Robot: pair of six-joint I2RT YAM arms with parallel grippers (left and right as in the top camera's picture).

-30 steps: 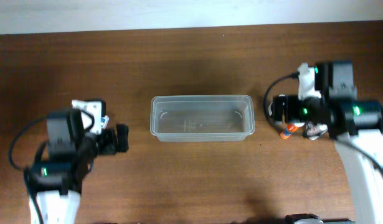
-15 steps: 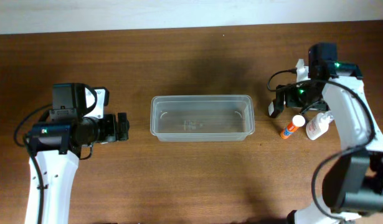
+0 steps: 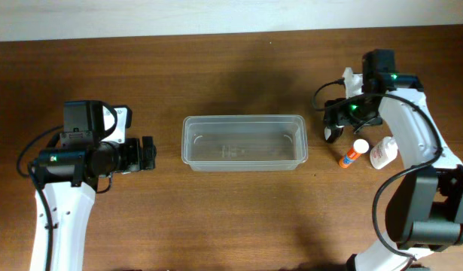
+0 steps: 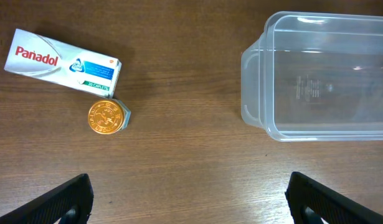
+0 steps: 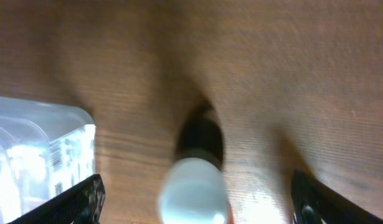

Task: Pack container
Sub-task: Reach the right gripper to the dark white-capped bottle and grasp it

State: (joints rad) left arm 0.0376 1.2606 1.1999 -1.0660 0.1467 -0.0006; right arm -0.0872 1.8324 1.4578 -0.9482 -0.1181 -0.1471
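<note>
Clear plastic container (image 3: 244, 142) empty; left hand (image 4: 191, 196) spread wide, right hand (image 5: 197, 196) wide too, both holding nothing.

Left pincer (image 3: 147, 153) and right pincer (image 3: 333, 124), both spread wide, empty, pointing inward.

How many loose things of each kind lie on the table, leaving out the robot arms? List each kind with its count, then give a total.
Clear container: 1
Panadol box: 1
Gold-topped round item: 1
White bottle: 1
Orange tube with white cap: 1
Black-and-white item: 1
Total: 6
</note>
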